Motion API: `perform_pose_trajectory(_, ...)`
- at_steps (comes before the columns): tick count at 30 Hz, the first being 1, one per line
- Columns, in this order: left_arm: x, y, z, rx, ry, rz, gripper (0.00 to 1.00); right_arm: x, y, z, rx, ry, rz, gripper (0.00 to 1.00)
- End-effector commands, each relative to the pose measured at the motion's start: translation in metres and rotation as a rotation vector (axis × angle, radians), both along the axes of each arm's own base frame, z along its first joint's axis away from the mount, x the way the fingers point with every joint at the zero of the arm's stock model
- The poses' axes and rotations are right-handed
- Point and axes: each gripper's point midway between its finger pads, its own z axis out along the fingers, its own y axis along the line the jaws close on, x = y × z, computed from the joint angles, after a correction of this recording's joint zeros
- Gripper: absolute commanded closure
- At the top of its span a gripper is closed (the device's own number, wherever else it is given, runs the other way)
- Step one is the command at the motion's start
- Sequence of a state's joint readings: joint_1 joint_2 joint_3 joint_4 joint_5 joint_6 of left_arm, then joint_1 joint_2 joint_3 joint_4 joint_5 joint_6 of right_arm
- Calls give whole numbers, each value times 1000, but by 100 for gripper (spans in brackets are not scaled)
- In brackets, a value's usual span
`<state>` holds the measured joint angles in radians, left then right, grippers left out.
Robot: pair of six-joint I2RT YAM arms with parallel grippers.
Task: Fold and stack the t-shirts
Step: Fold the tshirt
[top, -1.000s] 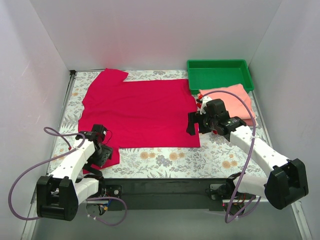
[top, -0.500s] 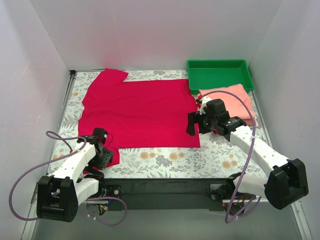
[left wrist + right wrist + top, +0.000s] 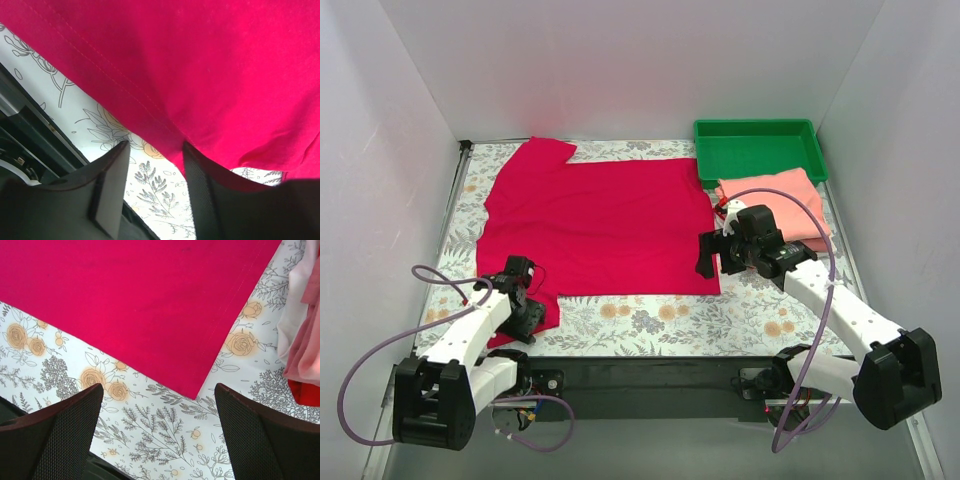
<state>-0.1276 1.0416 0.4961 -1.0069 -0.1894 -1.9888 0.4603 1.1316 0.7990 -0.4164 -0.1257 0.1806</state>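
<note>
The crimson-red t-shirt point(image 3: 600, 225) lies spread flat on the flowered tablecloth. My left gripper point(image 3: 528, 312) sits low at its near-left sleeve. In the left wrist view it point(image 3: 155, 147) is open, the sleeve hem point(image 3: 150, 115) is at the fingertips and one finger point(image 3: 200, 185) touches the cloth. My right gripper point(image 3: 707, 260) hovers open over the shirt's near-right corner point(image 3: 192, 396), which lies just ahead of the gripper point(image 3: 157, 390). The folded salmon-pink t-shirt point(image 3: 778, 198) lies to the right, with a bit of the brighter red t-shirt point(image 3: 304, 392) under it.
A green plastic tray point(image 3: 756, 148) stands at the back right, just behind the pink shirt. White walls close in the left, back and right sides. The table's dark near edge point(image 3: 650, 372) runs between the arm bases.
My left gripper has slid a little nearer along the sleeve edge. My right gripper has shifted slightly nearer and to the right. The shirts have not moved.
</note>
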Motion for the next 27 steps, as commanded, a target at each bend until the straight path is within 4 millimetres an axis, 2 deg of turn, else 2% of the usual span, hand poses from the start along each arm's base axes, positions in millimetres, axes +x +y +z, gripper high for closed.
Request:
perform_pose_trajectory(1, 0, 21, -19, 84, -72, 520, 57, -5, 0, 1, 22, -5, 5, 2)
perform_pose_trajectory(7, 0, 26, -22, 109, -88, 521, 60, -20, -3, -5, 49, 17, -11, 2)
perform_pose_trajectory(10, 0, 29, -25, 124, -85, 520, 69, -28, -4, -7, 77, 27, -28, 2)
perform_pose_trajectory(11, 0, 29, -25, 129, -83, 508, 77, -31, -4, -8, 81, 29, -29, 2)
perform_pose_trajectory(13, 6, 30, -24, 130, -104, 480, 87, -36, -5, -10, 88, 29, -26, 2)
perform_pose_trajectory(14, 7, 31, -24, 135, -108, 475, 97, -41, -6, -16, 89, 43, -20, 2)
perform_pose_trajectory(15, 8, 32, -22, 139, -116, 469, 100, -44, -6, -17, 96, 43, -15, 2)
perform_pose_trajectory(17, 8, 32, -21, 140, -122, 461, 100, -54, -5, -24, 106, 75, -5, 2)
perform_pose_trajectory(20, 7, 34, -15, 144, -137, 469, 100, -56, -9, -34, 75, 81, -42, 2)
perform_pose_trajectory(21, 7, 35, -14, 146, -145, 471, 100, -57, -12, -43, 50, 100, -67, 2)
perform_pose_trajectory(23, 7, 36, -10, 148, -166, 474, 100, -52, -21, -52, -15, 91, -123, 2)
perform_pose_trajectory(27, 10, 41, -1, 166, -194, 466, 100, -37, -25, -64, -61, 79, -190, 6)
